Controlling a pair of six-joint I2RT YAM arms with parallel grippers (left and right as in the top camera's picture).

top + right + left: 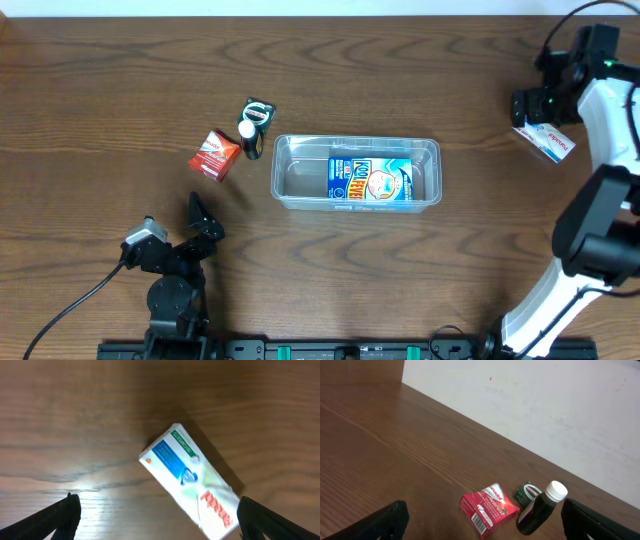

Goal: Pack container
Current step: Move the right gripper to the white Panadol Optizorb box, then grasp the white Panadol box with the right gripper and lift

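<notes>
The clear plastic container (285,172) sits mid-table with a blue-and-yellow box (370,182) lying inside it. A red box (215,155) (489,508), a dark bottle with a white cap (249,136) (540,508) and a small green packet (259,110) (527,492) lie left of the container. My left gripper (200,222) (482,527) is open and empty, near the front edge, facing the red box. My right gripper (535,112) (157,520) is open above a white box with blue and green print (547,142) (192,477) at the far right.
The wooden table runs to a white wall at the back (545,405). The right arm's white links (600,230) stand along the right edge. A black cable (70,300) trails from the left gripper's wrist camera.
</notes>
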